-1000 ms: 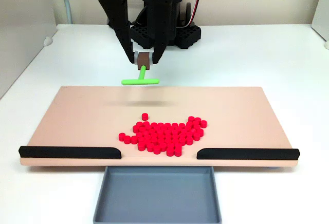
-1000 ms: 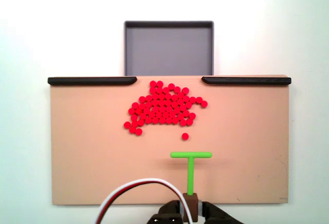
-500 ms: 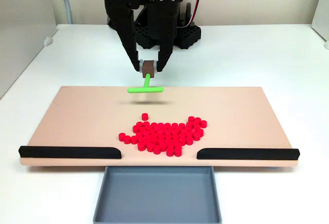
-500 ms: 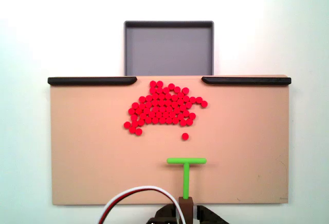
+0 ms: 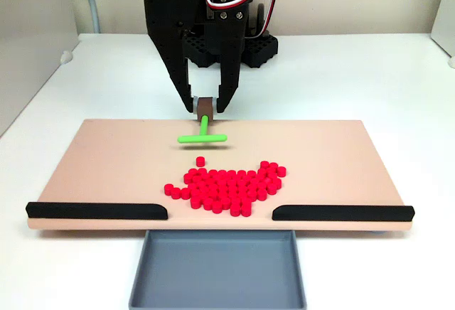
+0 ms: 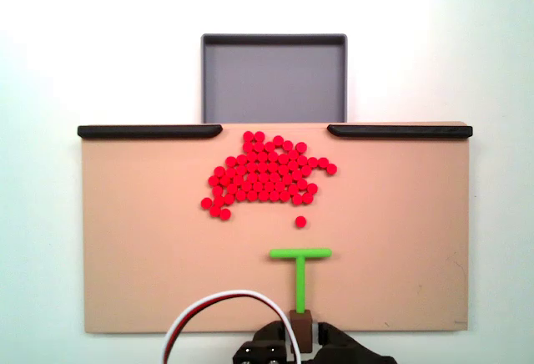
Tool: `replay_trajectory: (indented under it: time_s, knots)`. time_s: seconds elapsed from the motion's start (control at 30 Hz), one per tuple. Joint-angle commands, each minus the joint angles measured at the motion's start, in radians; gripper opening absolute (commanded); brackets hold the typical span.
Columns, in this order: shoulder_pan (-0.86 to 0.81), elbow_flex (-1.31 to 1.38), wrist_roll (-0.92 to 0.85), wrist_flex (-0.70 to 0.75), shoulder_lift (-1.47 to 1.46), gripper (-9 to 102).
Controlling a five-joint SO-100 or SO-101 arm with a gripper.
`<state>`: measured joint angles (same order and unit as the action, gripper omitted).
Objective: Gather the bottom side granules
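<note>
The red granules (image 5: 226,185) lie in a tight cluster on the tan board (image 5: 106,161), close to the gap between two black rails; in the other fixed view the cluster (image 6: 265,176) sits below the grey tray. One stray granule (image 5: 200,161) lies apart from the cluster, toward the arm, also seen as a lone granule (image 6: 300,222). My black gripper (image 5: 205,106) is shut on the brown block of the green T-shaped stick (image 5: 202,136). The stick's crossbar (image 6: 300,254) hovers a short way from the stray granule, on the arm's side.
A grey tray (image 5: 219,271) stands against the board's edge behind the gap between the black rails (image 5: 96,210) (image 5: 343,212). The arm's base (image 5: 227,43) and red and white cables (image 6: 217,314) are at the board's opposite edge. White table surrounds the board.
The gripper with the green stick has come down and forward over the board, bringing the crossbar nearer to the stray granule. The granules have not moved.
</note>
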<state>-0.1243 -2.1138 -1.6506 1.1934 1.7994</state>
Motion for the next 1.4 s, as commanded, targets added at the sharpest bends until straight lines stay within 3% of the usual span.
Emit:
replay_trajectory:
  time_s: [0.0, 1.37]
  knots:
    - [0.008, 0.0, -0.005, -0.003, 0.002, 0]
    - [-0.009, 0.018, -0.026, -0.043, -0.058, 0]
